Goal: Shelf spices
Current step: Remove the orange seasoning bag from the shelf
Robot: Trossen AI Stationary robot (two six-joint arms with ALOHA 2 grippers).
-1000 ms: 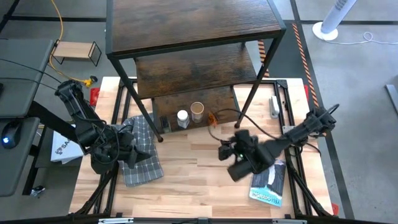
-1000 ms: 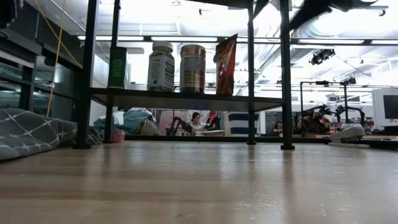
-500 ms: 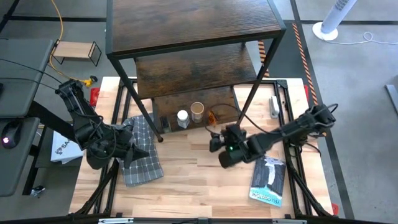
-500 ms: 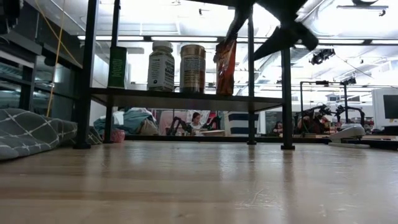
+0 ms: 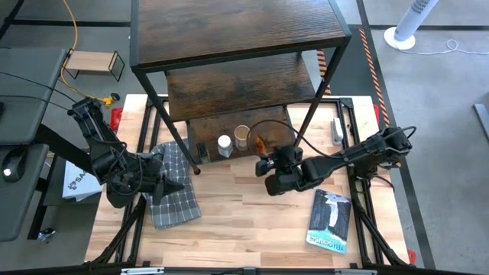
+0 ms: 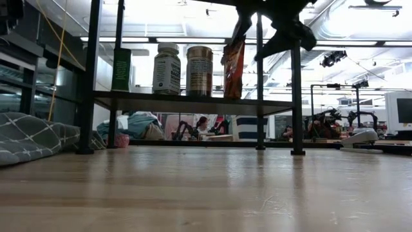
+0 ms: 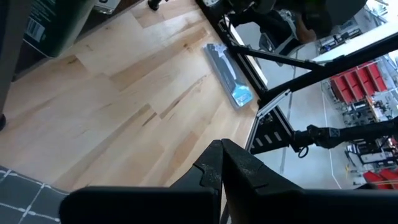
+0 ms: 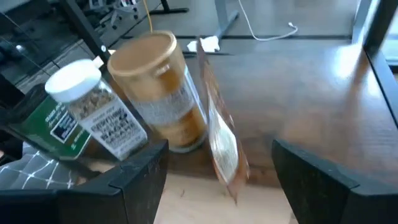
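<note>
The right hand (image 5: pixel 263 163) hangs at the front edge of the shelf (image 5: pixel 229 122), fingers apart on either side of an orange packet (image 8: pixel 221 146) that stands on the lowest board beside a tan-lidded jar (image 8: pixel 163 93), a white-capped jar (image 8: pixel 93 109) and a green box (image 8: pixel 46 124). It appears to be either lining up on the packet or letting it go; next it should close squarely or draw straight back without tipping it. Labels are too blurred to read. The left hand (image 5: pixel 157 187), fingers together, waits over the checked cloth (image 5: pixel 174 191) on the surface (image 5: pixel 244 221).
</note>
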